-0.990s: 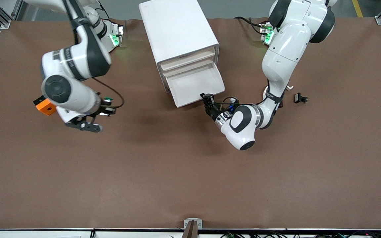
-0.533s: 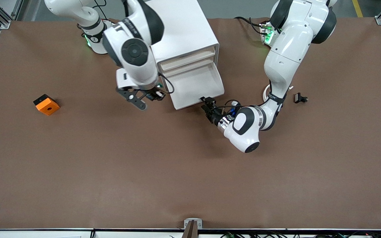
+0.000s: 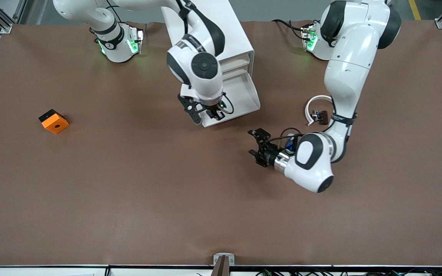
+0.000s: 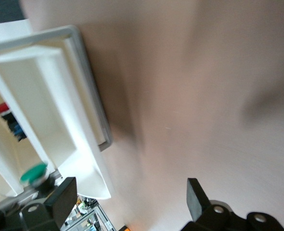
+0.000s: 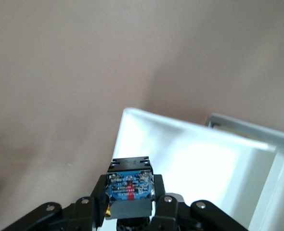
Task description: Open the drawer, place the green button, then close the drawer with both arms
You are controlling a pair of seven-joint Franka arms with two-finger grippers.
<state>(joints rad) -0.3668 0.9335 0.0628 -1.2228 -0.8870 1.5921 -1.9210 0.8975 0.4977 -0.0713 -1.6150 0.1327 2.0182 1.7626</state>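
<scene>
The white cabinet stands at mid-table near the bases. One drawer is pulled out toward the front camera, below two closed cream fronts. My right gripper is over the drawer's front edge, shut on the button, whose green cap shows. In the right wrist view the button's bluish base sits between the fingers above the open tray. My left gripper is open and empty over bare table, nearer the camera than the drawer. The left wrist view shows the drawer and the green cap.
An orange block with a hole lies toward the right arm's end of the table. A white curved piece and a small dark part lie by the left arm's forearm.
My right arm has swung from beside the orange block to over the open drawer's front edge, carrying the button. My left gripper has drawn back from the drawer front toward the camera.
</scene>
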